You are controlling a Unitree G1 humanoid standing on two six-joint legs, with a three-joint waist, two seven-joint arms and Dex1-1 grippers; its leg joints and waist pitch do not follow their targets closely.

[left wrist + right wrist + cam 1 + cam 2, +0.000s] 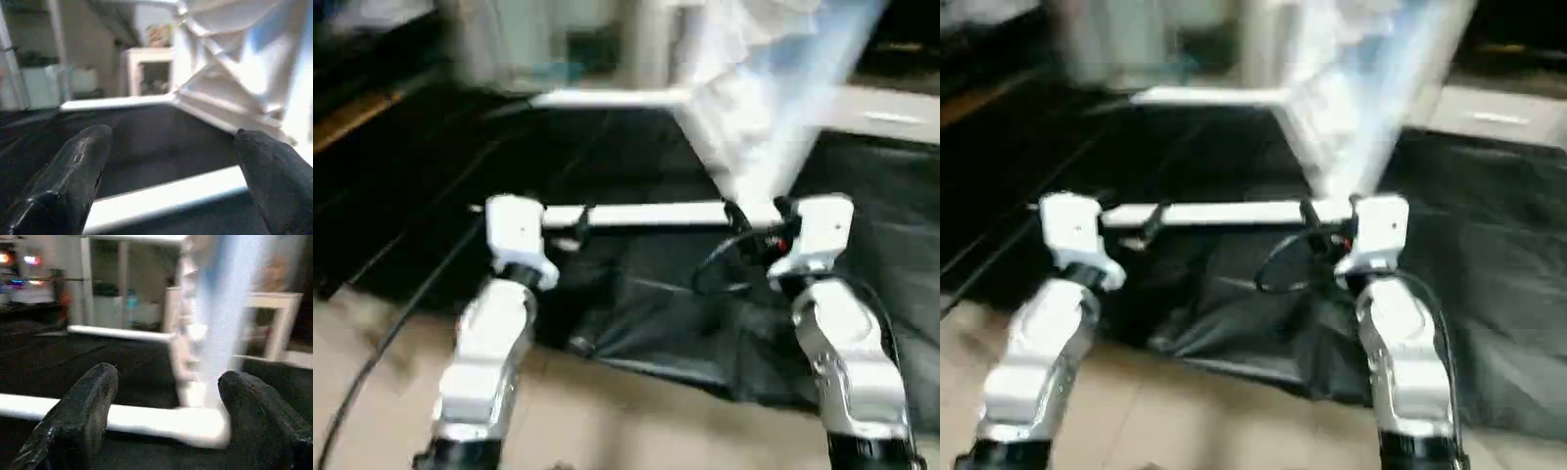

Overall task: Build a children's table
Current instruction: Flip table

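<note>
The white plastic rectangular table top [744,108] stood tipped up on its edge on the black sheet [646,313] that covered the work table, its ribbed underside turned partly toward the robot, though blur hid much of the rib pattern. Two long tapered white tube legs were seated in it: one leg [651,214] stuck out sideways from the top's lower near corner, running low above the black sheet toward the robot's left, and a second leg [607,99] stuck out the same way from the top's farther corner. Whether the remaining corner sockets held legs could not be told, as the top's upper part was smeared. The left pincer [171,191] hung with its two black fingers [73,171] wide apart on either side of the near leg, not touching it. The right pincer [164,416] was likewise spread, its fingers [83,411] flanking the place where the near leg met the top's corner. Judged from this, the build looked about half done: at least two legs fitted, possibly two left to push in, and the table then to be turned onto its feet.
</note>
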